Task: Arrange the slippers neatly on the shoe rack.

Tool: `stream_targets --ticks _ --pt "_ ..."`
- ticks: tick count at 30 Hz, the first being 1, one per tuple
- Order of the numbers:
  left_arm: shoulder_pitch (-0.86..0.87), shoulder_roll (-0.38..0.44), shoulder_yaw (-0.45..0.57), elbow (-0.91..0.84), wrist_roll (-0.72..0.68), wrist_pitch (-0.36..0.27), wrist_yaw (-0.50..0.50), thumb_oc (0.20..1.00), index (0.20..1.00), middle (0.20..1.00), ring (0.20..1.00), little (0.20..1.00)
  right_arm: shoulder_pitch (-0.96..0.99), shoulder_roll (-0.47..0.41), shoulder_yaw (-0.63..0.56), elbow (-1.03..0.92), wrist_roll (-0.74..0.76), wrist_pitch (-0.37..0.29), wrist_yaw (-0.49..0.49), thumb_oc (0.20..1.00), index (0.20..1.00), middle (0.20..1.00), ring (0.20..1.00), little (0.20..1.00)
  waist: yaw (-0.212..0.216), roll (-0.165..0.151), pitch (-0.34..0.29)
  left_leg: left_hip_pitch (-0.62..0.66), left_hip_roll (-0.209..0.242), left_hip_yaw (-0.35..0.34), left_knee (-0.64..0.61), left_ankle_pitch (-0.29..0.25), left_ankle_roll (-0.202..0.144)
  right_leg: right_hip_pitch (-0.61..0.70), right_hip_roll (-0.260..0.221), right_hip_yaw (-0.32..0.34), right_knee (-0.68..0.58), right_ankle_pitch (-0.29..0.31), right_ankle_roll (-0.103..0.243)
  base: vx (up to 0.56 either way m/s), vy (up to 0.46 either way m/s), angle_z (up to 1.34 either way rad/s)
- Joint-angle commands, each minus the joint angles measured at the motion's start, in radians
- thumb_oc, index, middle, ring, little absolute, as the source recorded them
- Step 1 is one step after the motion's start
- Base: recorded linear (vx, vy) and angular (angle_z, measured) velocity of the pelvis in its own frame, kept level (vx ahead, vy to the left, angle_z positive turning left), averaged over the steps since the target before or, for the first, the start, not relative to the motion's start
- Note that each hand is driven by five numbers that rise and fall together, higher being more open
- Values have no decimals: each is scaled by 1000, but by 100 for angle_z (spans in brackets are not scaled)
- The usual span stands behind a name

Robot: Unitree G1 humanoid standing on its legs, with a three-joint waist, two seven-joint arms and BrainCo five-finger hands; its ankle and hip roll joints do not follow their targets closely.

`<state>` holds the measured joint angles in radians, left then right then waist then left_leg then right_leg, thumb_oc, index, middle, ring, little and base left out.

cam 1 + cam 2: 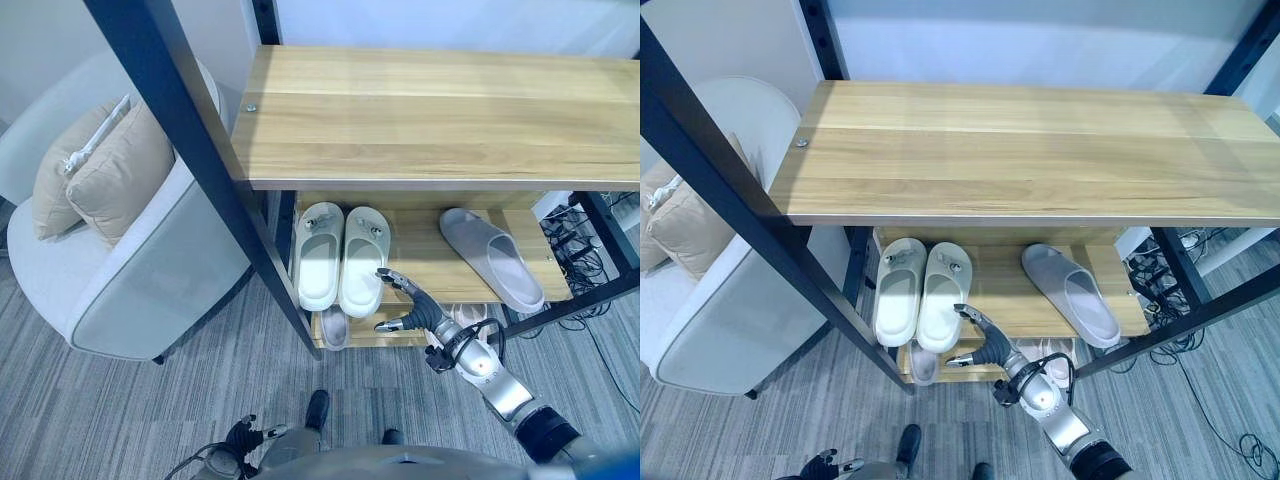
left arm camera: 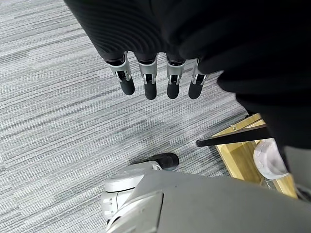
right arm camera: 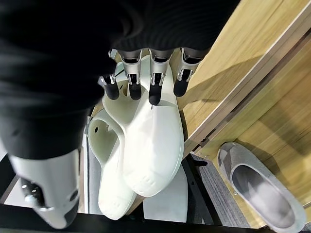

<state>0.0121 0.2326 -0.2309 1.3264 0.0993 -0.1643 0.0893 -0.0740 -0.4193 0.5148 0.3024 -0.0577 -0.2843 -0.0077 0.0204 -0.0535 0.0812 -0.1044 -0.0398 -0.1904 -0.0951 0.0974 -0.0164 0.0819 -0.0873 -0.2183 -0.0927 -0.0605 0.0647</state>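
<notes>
A pair of pale slippers (image 1: 320, 257) (image 1: 363, 260) lies side by side at the left of the rack's middle shelf (image 1: 425, 255). On the same shelf's right lies a single grey slipper (image 1: 492, 260), angled. A small grey slipper (image 1: 334, 327) rests on the lower shelf, seen again as the grey slipper (image 3: 262, 187) in the right wrist view. My right hand (image 1: 415, 310) is open in front of the middle shelf, its fingers (image 3: 154, 82) straight, just off the heel of the right pale slipper (image 3: 150, 145). My left hand (image 1: 243, 436) hangs low over the carpet, fingers (image 2: 149, 80) straight, holding nothing.
The rack's wide wooden top shelf (image 1: 440, 110) overhangs the shelves below. A black frame post (image 1: 200, 150) slants down past the rack's left end. A pale armchair (image 1: 130, 270) with cushions stands at the left. Cables (image 1: 585, 250) lie on the floor at the right.
</notes>
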Motion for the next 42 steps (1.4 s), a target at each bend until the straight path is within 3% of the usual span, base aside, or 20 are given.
stream_targets --ticks 1,7,11,18,22,28,31,35,42 --pt "-18 -41 -29 75 13 -5 3 1000 1000 1000 1000 1000 31 -36 -48 -112 -147 -41 -101 1000 1000 1000 1000 1000 20 -2 -9 40 30 64 8 -100 3 -28 -39 4 6 23 39 4 -39 12" --pt "-13 -46 -34 62 34 -19 -15 1000 1000 1000 1000 1000 84 -154 -217 -236 -292 -51 -194 1000 1000 1000 1000 1000 -1 4 -21 54 38 78 8 -107 3 -21 -36 18 7 21 38 18 -49 -8" --pt "-9 -40 -37 57 49 -21 -37 1000 1000 1000 1000 1000 67 -233 -342 -168 -391 -2 -279 1000 1000 1000 1000 1000 -8 10 -26 55 41 84 8 -108 1 -25 -32 28 6 23 38 24 -61 -6" --pt "7 -27 -48 56 43 -21 -57 1000 1000 1000 1000 1000 -9 -298 -371 52 -445 83 -321 1000 1000 1000 1000 1000 -2 27 -15 41 46 91 8 -102 -4 -41 -28 36 5 24 36 4 -66 -5" --pt "9 -26 -58 51 32 -22 -59 1000 1000 1000 1000 1000 -59 -292 -360 143 -431 108 -338 1000 1000 1000 1000 1000 0 38 -9 33 47 90 8 -97 -6 -46 -27 37 5 23 35 3 -54 -4" --pt "8 -30 -82 53 7 -16 -47 1000 1000 1000 1000 1000 -122 -225 -357 225 -275 112 -341 1000 1000 1000 1000 1000 4 54 -2 23 42 87 8 -91 -7 -50 -26 36 5 19 31 8 -29 -1" --pt "7 -26 -77 60 8 -13 -43 1000 1000 1000 1000 1000 -119 -201 -350 230 -237 103 -333 1000 1000 1000 1000 1000 6 51 -5 26 41 85 8 -94 -7 -45 -25 33 5 16 29 7 -10 0" --pt "11 -17 -67 74 13 -4 -34 1000 1000 1000 1000 1000 -105 -125 -361 194 -55 55 -299 1000 1000 1000 1000 1000 6 41 -11 41 42 89 8 -99 -7 -33 -23 32 5 10 26 0 0 0" --pt "7 -12 -45 76 24 1 -30 1000 1000 1000 1000 1000 -45 -94 -327 86 -75 57 -244 1000 1000 1000 1000 1000 4 24 -14 52 44 93 8 -106 -6 -24 -21 31 5 7 24 0 0 0"
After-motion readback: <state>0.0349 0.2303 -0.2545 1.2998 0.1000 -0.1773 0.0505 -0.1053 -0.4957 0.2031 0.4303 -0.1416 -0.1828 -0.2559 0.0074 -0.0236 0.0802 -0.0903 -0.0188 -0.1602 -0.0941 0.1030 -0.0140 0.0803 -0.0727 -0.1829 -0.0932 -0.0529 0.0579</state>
